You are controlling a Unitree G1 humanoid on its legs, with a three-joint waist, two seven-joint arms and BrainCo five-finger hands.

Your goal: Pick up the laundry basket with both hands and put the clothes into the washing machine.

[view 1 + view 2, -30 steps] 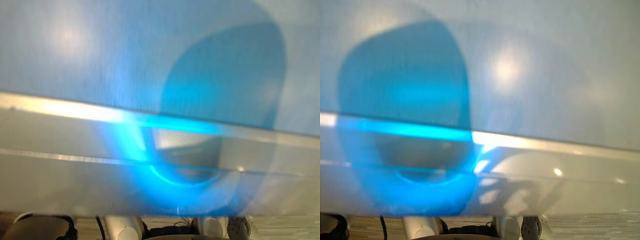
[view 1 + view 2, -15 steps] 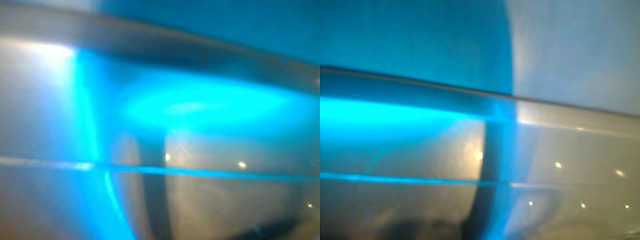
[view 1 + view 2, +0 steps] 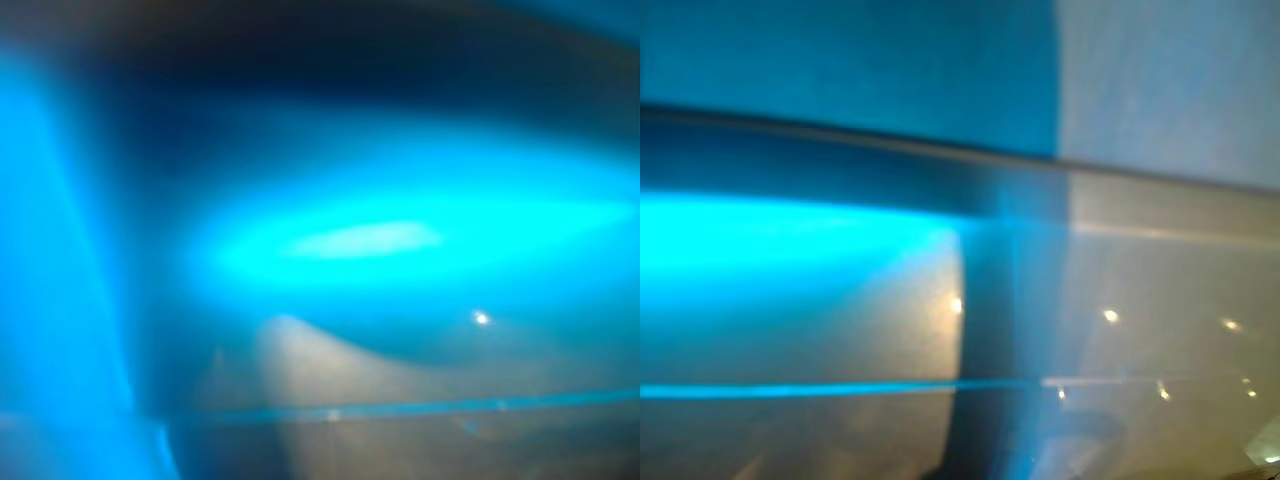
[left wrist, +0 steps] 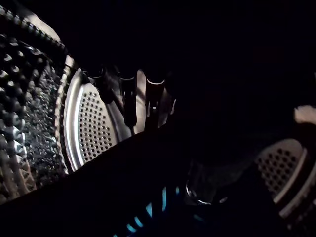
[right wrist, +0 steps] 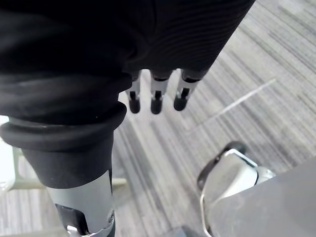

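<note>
The washing machine's pale glossy casing (image 3: 1160, 300) stands very close before my head, with a bright blue sheen (image 3: 360, 240) across it. Inside the machine, the perforated steel drum (image 4: 94, 128) curves round my left hand (image 4: 129, 96), whose fingers reach out straight with nothing between them. A dark mass (image 4: 148, 177) lies below them; I cannot tell whether it is clothing. Small blue slits (image 4: 148, 211) glow beneath it. My right hand (image 5: 157, 98) hangs over the floor with straight fingers, holding nothing.
Grey striped carpet (image 5: 256, 84) lies under the right hand. A flat grey surface (image 5: 276, 207) cuts into that view's corner. More of the perforated drum wall (image 4: 281, 163) shows on the far side of the left hand.
The head camera has moved closer to the machine: its casing edges have slid through the picture and the blue sheen now covers much more of both eye views.
</note>
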